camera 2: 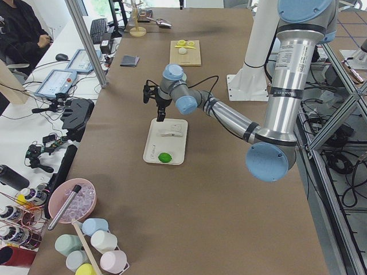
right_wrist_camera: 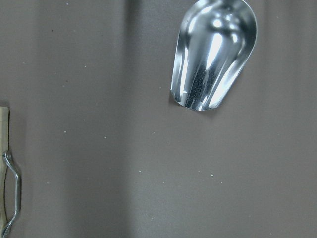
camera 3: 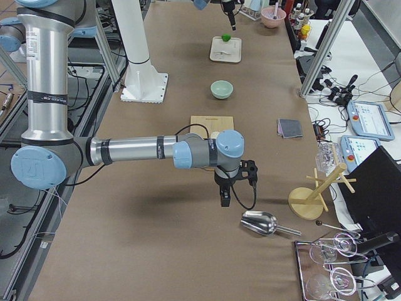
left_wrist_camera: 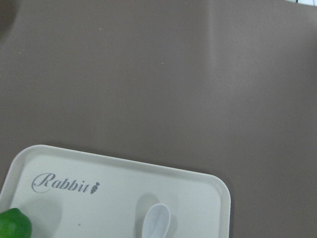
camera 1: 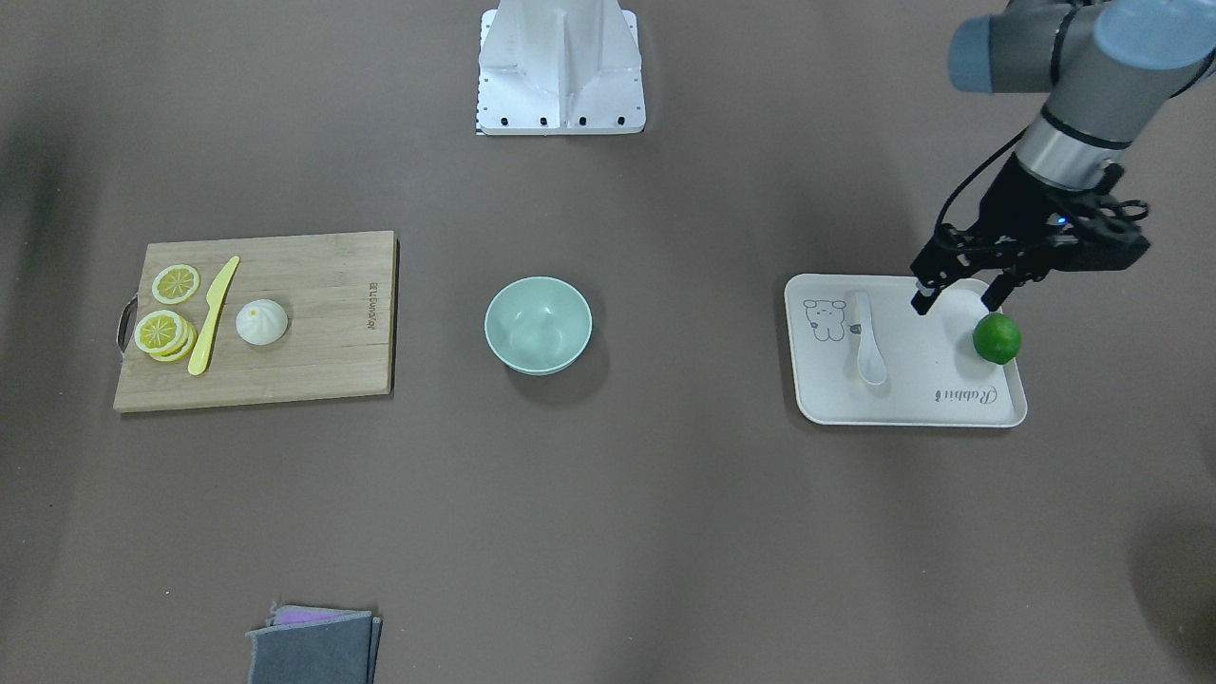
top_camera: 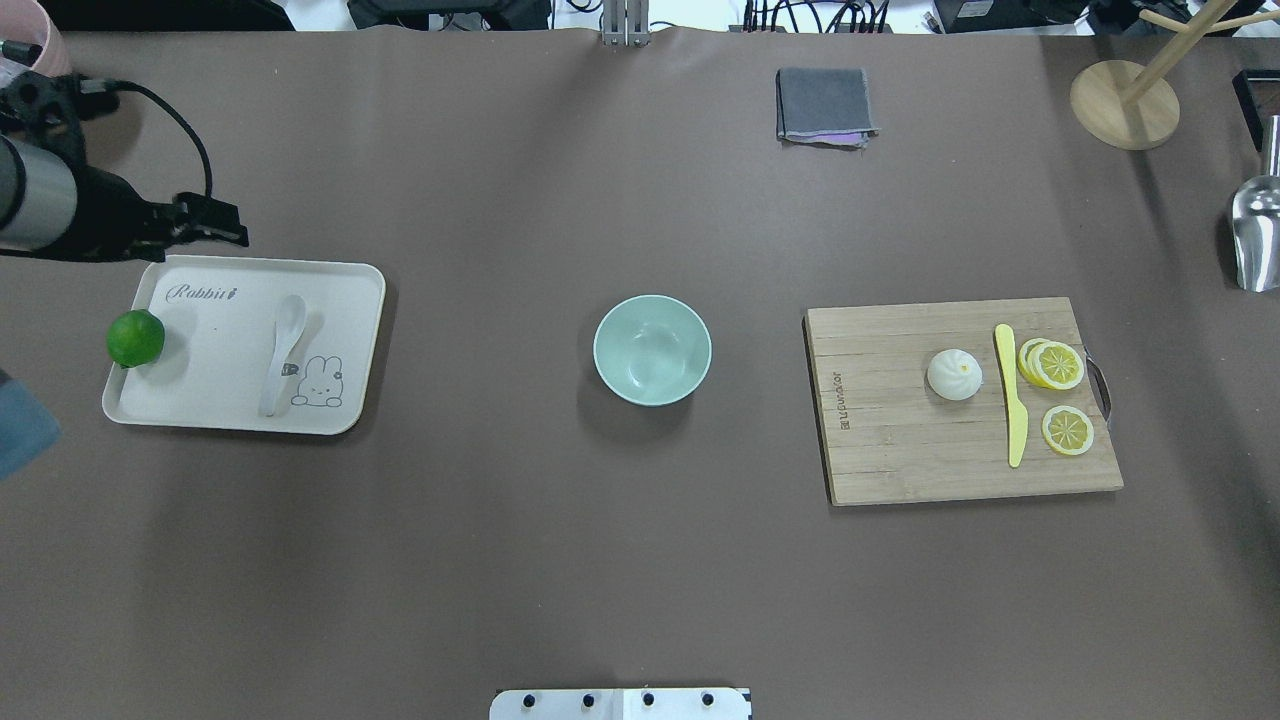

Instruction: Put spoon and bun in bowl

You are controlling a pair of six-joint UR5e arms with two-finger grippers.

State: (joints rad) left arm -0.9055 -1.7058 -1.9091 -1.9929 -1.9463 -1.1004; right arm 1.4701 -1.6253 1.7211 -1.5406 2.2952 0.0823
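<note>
The white spoon (camera 1: 866,342) lies on a cream tray (camera 1: 912,404), also seen from overhead (top_camera: 282,350) and in the left wrist view (left_wrist_camera: 154,223). The white bun (camera 1: 261,322) sits on a wooden cutting board (camera 1: 313,313). The empty mint-green bowl (camera 1: 538,324) stands mid-table between them. My left gripper (camera 1: 958,300) is open and empty, hovering over the tray, between spoon and lime. My right gripper (camera 3: 224,199) shows only in the exterior right view, beyond the board, near a metal scoop; I cannot tell its state.
A green lime (camera 1: 997,338) sits on the tray's edge. A yellow knife (camera 1: 214,316) and lemon slices (camera 1: 166,328) lie beside the bun. A folded grey cloth (top_camera: 823,105), a wooden stand (top_camera: 1125,100) and a metal scoop (top_camera: 1255,235) are at the far side.
</note>
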